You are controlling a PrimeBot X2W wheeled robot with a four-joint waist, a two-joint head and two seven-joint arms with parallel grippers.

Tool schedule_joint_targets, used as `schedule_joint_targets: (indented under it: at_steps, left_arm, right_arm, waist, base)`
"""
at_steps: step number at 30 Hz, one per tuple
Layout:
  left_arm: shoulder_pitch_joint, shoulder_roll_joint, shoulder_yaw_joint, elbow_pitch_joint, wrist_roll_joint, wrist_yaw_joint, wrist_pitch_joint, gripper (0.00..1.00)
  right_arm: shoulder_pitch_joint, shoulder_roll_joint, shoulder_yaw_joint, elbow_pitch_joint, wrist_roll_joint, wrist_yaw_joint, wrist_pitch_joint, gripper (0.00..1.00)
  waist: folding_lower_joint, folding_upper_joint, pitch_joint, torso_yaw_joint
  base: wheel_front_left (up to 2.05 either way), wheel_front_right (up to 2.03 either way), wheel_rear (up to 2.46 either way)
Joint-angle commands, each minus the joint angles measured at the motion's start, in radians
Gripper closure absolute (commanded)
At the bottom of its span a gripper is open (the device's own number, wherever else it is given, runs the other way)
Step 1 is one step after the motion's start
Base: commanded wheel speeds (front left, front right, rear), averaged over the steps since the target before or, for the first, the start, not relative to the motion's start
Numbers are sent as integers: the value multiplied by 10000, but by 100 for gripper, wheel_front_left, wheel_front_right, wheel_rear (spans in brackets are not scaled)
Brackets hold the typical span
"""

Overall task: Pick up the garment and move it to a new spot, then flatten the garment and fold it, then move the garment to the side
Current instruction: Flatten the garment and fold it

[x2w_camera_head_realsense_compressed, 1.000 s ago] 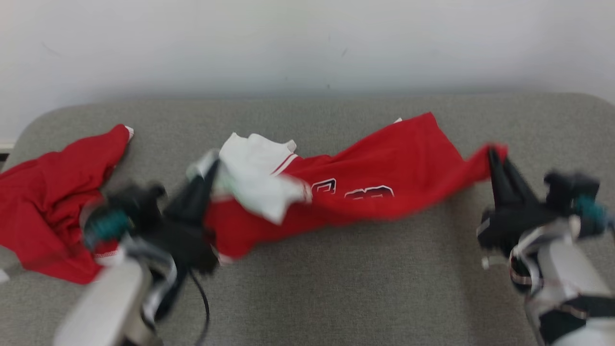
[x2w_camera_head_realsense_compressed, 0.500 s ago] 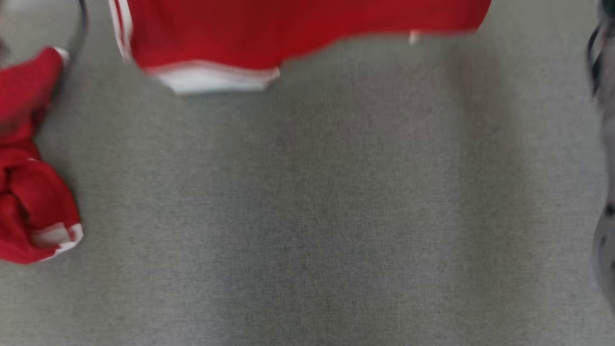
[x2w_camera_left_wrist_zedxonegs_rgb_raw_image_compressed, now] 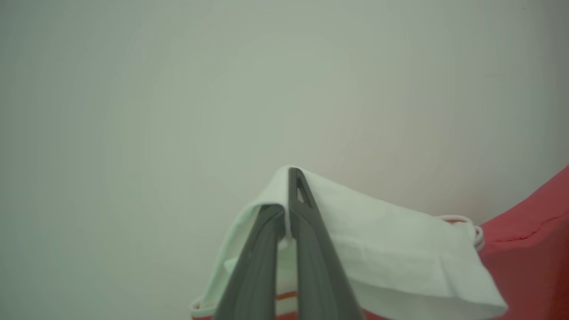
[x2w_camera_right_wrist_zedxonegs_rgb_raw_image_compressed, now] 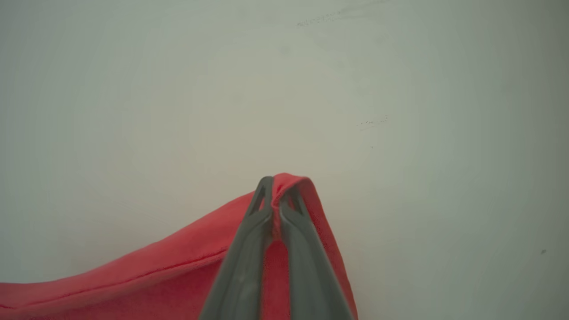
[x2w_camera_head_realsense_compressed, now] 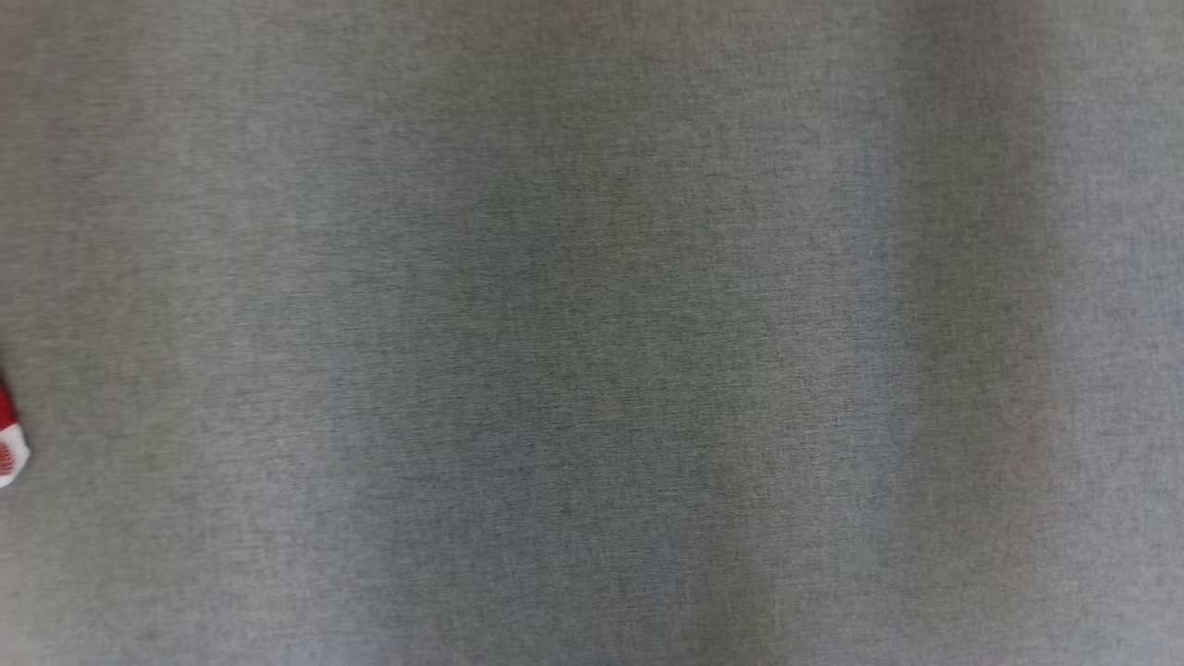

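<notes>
Grey cloth covers the flat top that the head camera looks down on. One small red and white bit of cloth peeks in at its left edge. A pale wall stands behind both grippers in the wrist views. There are two grippers, each with two dark fingers, and one garment held by both. The left gripper is pinched tight on a white part of the garment, held up in front of the wall. The white cloth hangs over one finger and hides its tip. The right gripper is pinched tight on a red corner, and the red cloth hangs away to one side. Half a second ago the head view had the red garment along its top and a red heap at its left. The whole picture has slid since then, so the camera has moved.
</notes>
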State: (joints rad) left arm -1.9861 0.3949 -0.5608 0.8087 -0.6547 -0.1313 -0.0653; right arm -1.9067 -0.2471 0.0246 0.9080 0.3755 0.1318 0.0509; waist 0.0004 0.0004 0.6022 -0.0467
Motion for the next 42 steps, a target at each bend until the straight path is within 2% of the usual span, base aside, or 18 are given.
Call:
schedule_joint_targets:
  at_steps: [1, 4, 8, 14, 17, 19, 23, 28, 31, 34, 38, 42]
  left_arm:
    - [-378, -42, -189, 106, 35, 24, -22, 100]
    - [-1382, -134, -745, 568, -96, 23, 27, 100]
    - [-1937, -338, -1275, 897, -404, 25, -2, 100]
    - [-1989, -115, -1957, 1202, -975, 26, -298, 100]
    - [-1413, 54, -2257, 1013, -1441, 24, -532, 100]
    - [-880, 421, -2555, 686, -1745, 26, -729, 100]
    - [561, 997, -2478, -281, -2597, 24, -1510, 100]
    - [3129, 1704, -2138, -1862, -2986, 161, -1965, 100]
    - [4982, 2071, -1667, -3325, -3190, 710, -2008, 100]
    - [7028, 2393, -843, -5150, -3376, 1528, -1997, 100]
    - [9772, 2784, 107, -7518, -3160, 2605, -2001, 100]
    - [12457, 2821, 614, -9317, -3121, 3453, -2003, 100]
  right_arm:
    - [-257, 106, 13, 152, -162, -25, -84, 100]
    - [-906, 146, -53, 861, -474, -26, -231, 100]
    - [-1283, 159, -170, 1458, -546, -25, -498, 100]
    - [-1135, 296, 109, 1864, -205, -25, -838, 100]
    - [-710, 245, 433, 1813, 93, -25, -973, 100]
    - [-303, 175, 689, 1685, 407, -25, -1100, 100]
    - [930, 30, 1359, 1208, 1100, -25, -1208, 100]
    - [3053, -449, 2135, -61, 2235, -25, -1208, 100]
    - [4657, -794, 2548, -1109, 2806, -25, -1096, 100]
    - [6308, -1307, 2626, -2285, 3320, -25, -973, 100]
    - [8659, -1725, 2405, -3868, 3838, -25, -808, 100]
    - [10954, -1953, 1859, -5249, 4044, -25, -656, 100]
  waist:
    - [-4, -4, 242, -189]
    - [-4, -4, 380, -323]
    - [-4, -4, 537, -401]
    - [-4, -4, 909, -573]
    - [-4, -4, 956, -627]
    - [-4, -4, 840, -654]
    - [-4, -4, 417, -594]
    - [-4, -4, -393, -407]
    - [-4, -4, -920, -345]
    - [-4, -4, -1414, -235]
    - [-4, -4, -1965, -178]
    - [-4, -4, -2454, -163]
  base:
    - [0, 0, 0]
    - [0, 0, 0]
    - [0, 0, 0]
    - [0, 0, 0]
    - [0, 0, 0]
    - [0, 0, 0]
    - [0, 0, 0]
    - [0, 0, 0]
    - [0, 0, 0]
    - [0, 0, 0]
    - [0, 0, 0]
    - [0, 0, 0]
